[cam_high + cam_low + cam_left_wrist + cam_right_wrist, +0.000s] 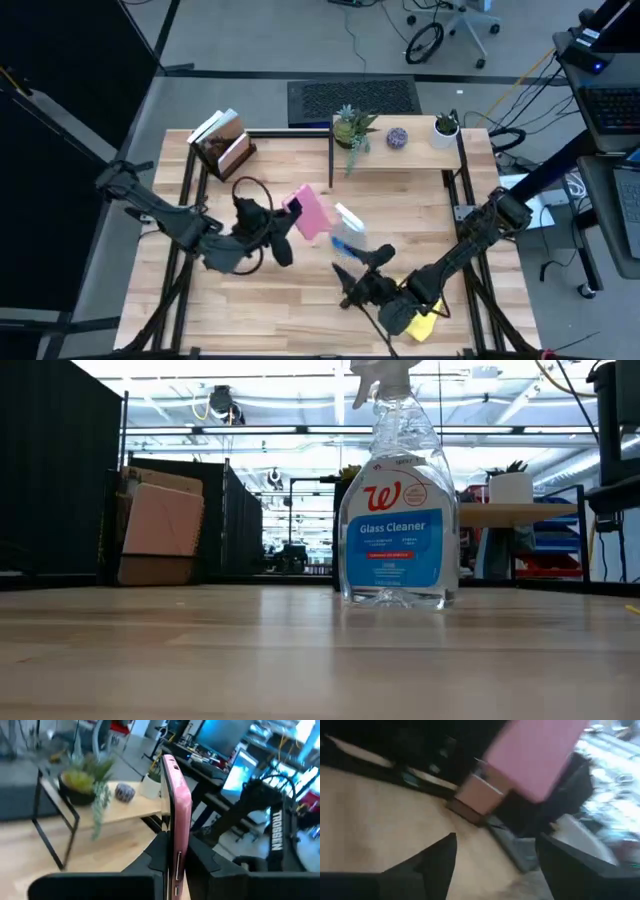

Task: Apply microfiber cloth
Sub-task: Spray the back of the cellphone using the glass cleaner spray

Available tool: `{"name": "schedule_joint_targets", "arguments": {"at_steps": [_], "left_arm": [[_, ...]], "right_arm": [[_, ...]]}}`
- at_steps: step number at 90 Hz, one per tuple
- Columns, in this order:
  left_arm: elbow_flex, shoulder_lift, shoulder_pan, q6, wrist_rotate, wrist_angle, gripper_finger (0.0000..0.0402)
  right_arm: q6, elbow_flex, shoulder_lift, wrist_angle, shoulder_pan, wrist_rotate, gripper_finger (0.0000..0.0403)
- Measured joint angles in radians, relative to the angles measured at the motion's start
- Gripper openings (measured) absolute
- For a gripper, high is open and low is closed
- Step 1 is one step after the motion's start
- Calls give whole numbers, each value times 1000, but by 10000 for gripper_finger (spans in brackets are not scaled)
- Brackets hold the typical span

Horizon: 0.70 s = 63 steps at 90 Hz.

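My left gripper (283, 232) is shut on a pink-cased phone (308, 212), held up left of the table's middle. In the left wrist view the phone (175, 805) shows edge-on between the fingers. The yellow microfiber cloth (425, 325) lies on the table near the front right, partly under my right arm. My right gripper (340, 285) hovers open left of the cloth, with nothing between its fingers (440, 865). A clear glass cleaner spray bottle (348, 236) stands upright between both grippers; the low view shows the bottle (395, 510) too. My left gripper pinches the phone's lower end (176, 851) between its two fingers, one on each broad face. The fingers come from the table's left. The phone sticks up out of the hold, narrow edge toward the wrist camera, lifted clear of the table.
A raised shelf at the far edge carries a potted plant (352, 128), a purple ball (397, 138) and a white pot (446, 130). Book-like blocks (222, 140) lean at the far left. Bare wood lies along the near edge (270, 320).
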Motion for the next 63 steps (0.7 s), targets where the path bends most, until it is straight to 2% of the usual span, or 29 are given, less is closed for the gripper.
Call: {"name": "schedule_joint_targets", "arguments": {"at_steps": [8,17,26,35,41,48,56,63], "left_arm": [[0,-2,8,58,15,-34,20],[0,-2,27,44,95,-149,20],[-15,3,48,-47,145,-276,20],[-67,8,59,-106,205,-347,20],[-113,19,64,-131,243,-336,19],[-168,38,68,-134,285,-300,19],[-224,81,76,-131,300,-188,19],[-258,127,88,-103,320,-95,19]], "right_arm": [[118,0,-13,-38,23,-154,249],[320,0,-58,-166,37,-380,249],[559,1,-118,-418,33,-592,249],[774,1,-165,-761,32,-707,249],[902,1,-185,-977,33,-725,249],[1029,1,-195,-1222,32,-696,249],[1182,-17,-192,-1438,11,-572,249],[1262,-68,-193,-1462,-33,-442,249]]}}
